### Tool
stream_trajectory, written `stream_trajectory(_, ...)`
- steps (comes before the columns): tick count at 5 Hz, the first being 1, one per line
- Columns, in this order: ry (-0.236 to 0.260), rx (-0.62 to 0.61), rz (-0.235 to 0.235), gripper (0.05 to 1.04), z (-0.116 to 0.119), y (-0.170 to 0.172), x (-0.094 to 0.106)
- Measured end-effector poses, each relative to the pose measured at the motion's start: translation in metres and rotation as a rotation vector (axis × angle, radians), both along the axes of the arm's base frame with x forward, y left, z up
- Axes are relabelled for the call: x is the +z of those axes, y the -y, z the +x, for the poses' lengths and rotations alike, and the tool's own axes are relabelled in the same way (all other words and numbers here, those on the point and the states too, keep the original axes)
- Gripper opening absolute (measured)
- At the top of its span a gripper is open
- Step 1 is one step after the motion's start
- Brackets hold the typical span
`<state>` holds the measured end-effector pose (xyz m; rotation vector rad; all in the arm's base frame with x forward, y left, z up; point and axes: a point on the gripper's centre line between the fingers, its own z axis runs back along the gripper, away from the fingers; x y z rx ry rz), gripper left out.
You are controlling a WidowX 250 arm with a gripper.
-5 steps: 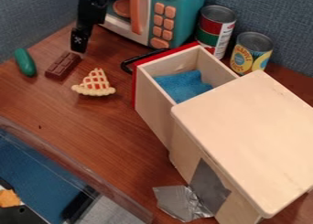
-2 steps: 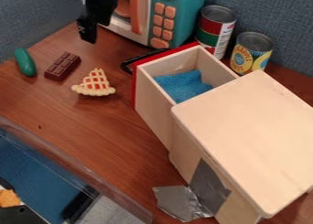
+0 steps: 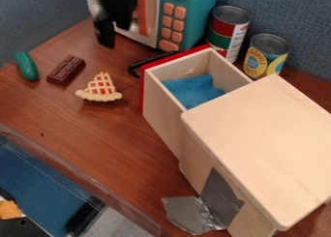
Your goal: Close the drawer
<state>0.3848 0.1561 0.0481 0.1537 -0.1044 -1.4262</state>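
At the upper left of the camera view the black gripper (image 3: 105,35) hangs in front of the toy microwave, up and to the left of the drawer handle and apart from it. The wooden drawer (image 3: 161,112) stands pulled out of its light wooden cabinet (image 3: 259,139), with its red front facing the upper left. A black handle (image 3: 134,69) sticks out from that front. Inside the drawer lies a blue cloth (image 3: 194,90).
A teal and white microwave (image 3: 194,18) stands behind the drawer, beside two cans (image 3: 227,30). A pie slice (image 3: 101,88), a chocolate bar (image 3: 66,70) and a green toy vegetable (image 3: 27,66) lie left of the drawer. Silver tape (image 3: 194,214) sticks to the cabinet's side.
The gripper has moved to the right along the front of the microwave, from above the chocolate bar. The drawer and the other objects have not moved.
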Motion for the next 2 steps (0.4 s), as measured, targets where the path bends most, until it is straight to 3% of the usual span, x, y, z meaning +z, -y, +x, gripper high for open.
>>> stream_trajectory(2,-0.036,-0.104,-0.023,0.999,-0.001,0.038,-0.017)
